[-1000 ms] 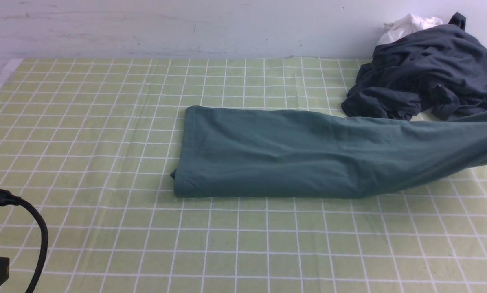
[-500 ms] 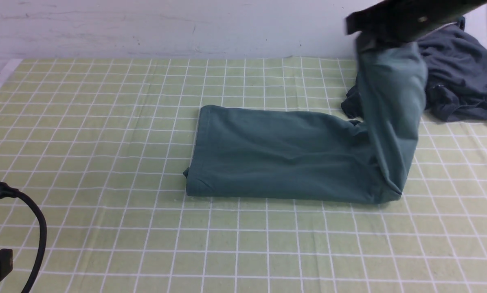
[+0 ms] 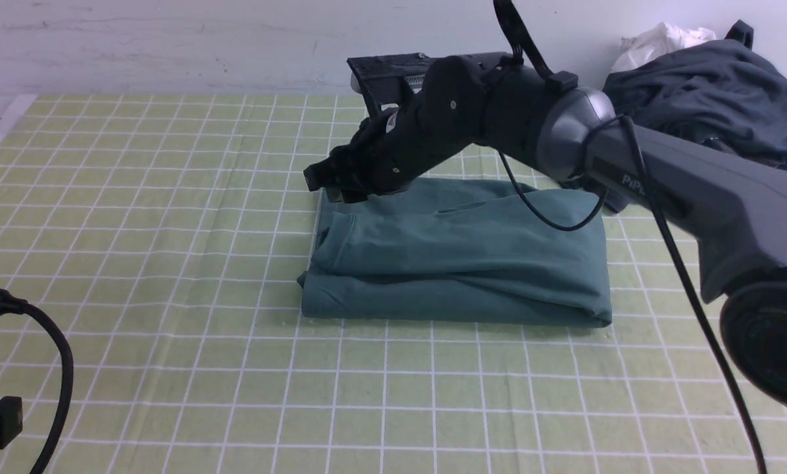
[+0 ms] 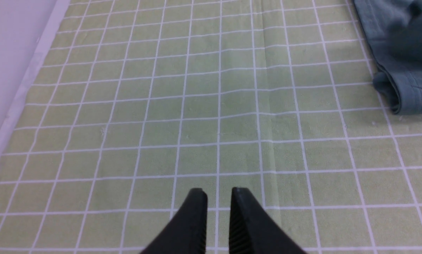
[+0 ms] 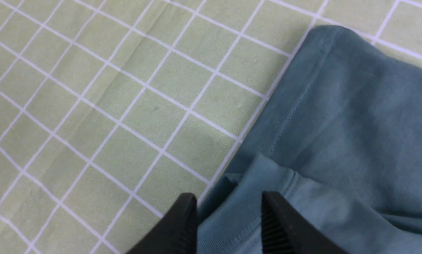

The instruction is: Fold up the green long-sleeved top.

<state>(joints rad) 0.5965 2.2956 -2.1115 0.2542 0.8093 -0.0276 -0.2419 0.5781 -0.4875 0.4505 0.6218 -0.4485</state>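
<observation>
The green long-sleeved top (image 3: 459,257) lies folded into a stacked rectangle in the middle of the checked table, its upper layer doubled over onto the lower one. It also shows in the left wrist view (image 4: 405,53) and in the right wrist view (image 5: 355,116). My right gripper (image 3: 333,187) hangs low over the top's far left corner. Its jaws are open in the right wrist view (image 5: 228,201), with a ribbed edge of the top lying loose between them. My left gripper (image 4: 218,192) is empty over bare table to the left of the top, with a narrow gap between its jaws.
A dark charcoal-grey garment (image 3: 709,105) is heaped at the back right, with a small white cloth (image 3: 660,39) behind it against the wall. The right arm (image 3: 663,171) reaches across above the top's right end. A black cable (image 3: 61,375) loops at the front left.
My right gripper carried the top's lifted right end up and over to the left, laid it on the lower layer and now has open jaws. The top is half as long.
</observation>
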